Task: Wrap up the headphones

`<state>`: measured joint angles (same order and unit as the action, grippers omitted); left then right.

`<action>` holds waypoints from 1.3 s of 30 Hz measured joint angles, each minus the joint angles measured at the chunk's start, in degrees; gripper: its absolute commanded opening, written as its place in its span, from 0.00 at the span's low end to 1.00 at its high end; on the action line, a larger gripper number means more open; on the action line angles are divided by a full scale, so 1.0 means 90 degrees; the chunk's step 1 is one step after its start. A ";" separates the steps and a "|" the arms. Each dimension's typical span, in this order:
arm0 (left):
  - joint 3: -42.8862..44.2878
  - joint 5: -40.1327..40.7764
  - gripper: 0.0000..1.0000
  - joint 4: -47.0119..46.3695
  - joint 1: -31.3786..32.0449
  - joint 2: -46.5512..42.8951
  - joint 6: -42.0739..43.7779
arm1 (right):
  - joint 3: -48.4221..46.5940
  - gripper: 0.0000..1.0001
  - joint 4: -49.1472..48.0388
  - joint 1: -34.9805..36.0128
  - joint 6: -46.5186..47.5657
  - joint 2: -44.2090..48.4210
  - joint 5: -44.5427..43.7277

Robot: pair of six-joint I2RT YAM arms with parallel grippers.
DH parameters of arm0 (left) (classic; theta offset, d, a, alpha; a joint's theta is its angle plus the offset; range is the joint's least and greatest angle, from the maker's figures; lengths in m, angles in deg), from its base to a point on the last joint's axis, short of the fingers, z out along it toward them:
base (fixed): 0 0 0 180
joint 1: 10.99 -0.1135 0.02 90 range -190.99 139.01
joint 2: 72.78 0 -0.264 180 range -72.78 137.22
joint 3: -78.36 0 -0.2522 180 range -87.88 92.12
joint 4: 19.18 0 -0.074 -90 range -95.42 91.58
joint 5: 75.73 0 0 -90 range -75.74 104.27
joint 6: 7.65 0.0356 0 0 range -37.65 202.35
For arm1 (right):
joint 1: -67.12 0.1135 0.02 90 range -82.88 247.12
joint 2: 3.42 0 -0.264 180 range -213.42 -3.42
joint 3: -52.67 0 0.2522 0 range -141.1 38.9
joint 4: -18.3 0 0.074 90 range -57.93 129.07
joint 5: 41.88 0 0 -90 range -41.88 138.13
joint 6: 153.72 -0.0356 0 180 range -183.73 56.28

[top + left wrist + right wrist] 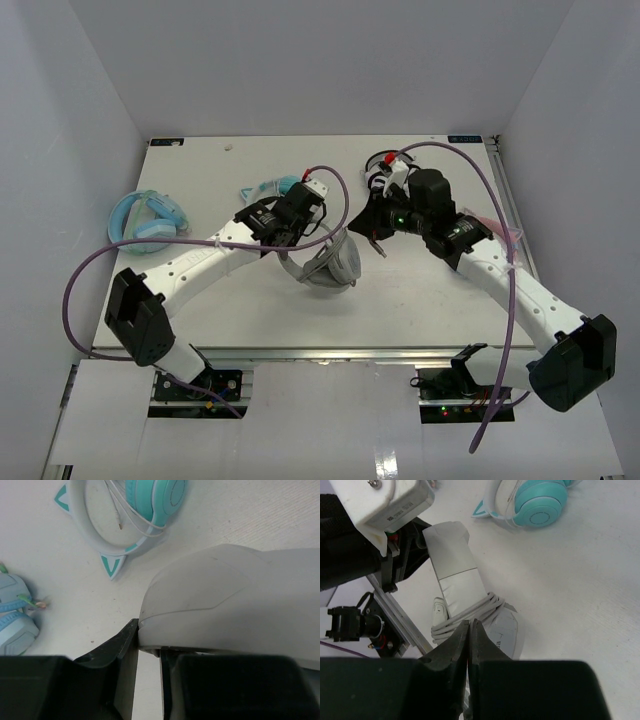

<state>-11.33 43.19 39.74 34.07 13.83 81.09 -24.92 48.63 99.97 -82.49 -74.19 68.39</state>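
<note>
**Black two-finger right pincer (470, 625) at the thin grey cable (470, 606): closing the wrap cleanly**

Closest to the right wrist camera, the right pincer has its fingers pressed together. Its tips are above the place where the cable lies in several turns around the light grey over-ear headphones (335, 268), just where the grey-white headband (454, 562) meets the oval padded cup (509, 630). Whether a strand sits between the fingers, I cannot tell.

The left pincer (148, 641) pinches the headband at its other end, toward 11 o'clock in that view. It holds the headphones near the centre of the white tabletop (420, 310).

The winding looks nearly complete to me, so the step in hand is probably to secure the loose end.

- **Left arm:** it should hold the headband steady and not turn it, so that the turns do not slide toward the cup.
- **Right pincer:** it should lead the end along the turns with light tension and tuck it under one of them. A pull outward could lift the whole coil.
- **Release:** open slowly and retreat toward 6 o'clock, so that no finger catches a loop.

The teal-and-white cat-ear headphones (540, 502) lie at 1 o'clock in the right wrist view. The pale blue headphones (150, 215) lie at 9 o'clock in the top view. Both are well apart from the work and need no touch.
</note>
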 measured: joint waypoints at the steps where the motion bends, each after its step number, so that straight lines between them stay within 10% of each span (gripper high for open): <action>1: 0.0057 0.0003 0.00 0.0066 0.0001 0.0100 -0.0167 | 0.0184 0.08 -0.0222 0.0002 -0.0205 0.0065 -0.0065; 13: 0.0563 0.0092 0.00 0.0699 0.0002 0.0774 -0.1499 | 0.2034 0.08 -0.2590 0.0507 -0.2228 0.0743 -0.1468; 39: 0.0548 0.0169 0.00 0.0648 -0.0062 0.0727 -0.2322 | 0.2056 0.16 -0.3584 0.2133 -0.2967 0.0330 -0.3430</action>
<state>-6.40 44.71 45.57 33.52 20.38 60.19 -6.42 16.37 119.17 -109.19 -71.22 37.52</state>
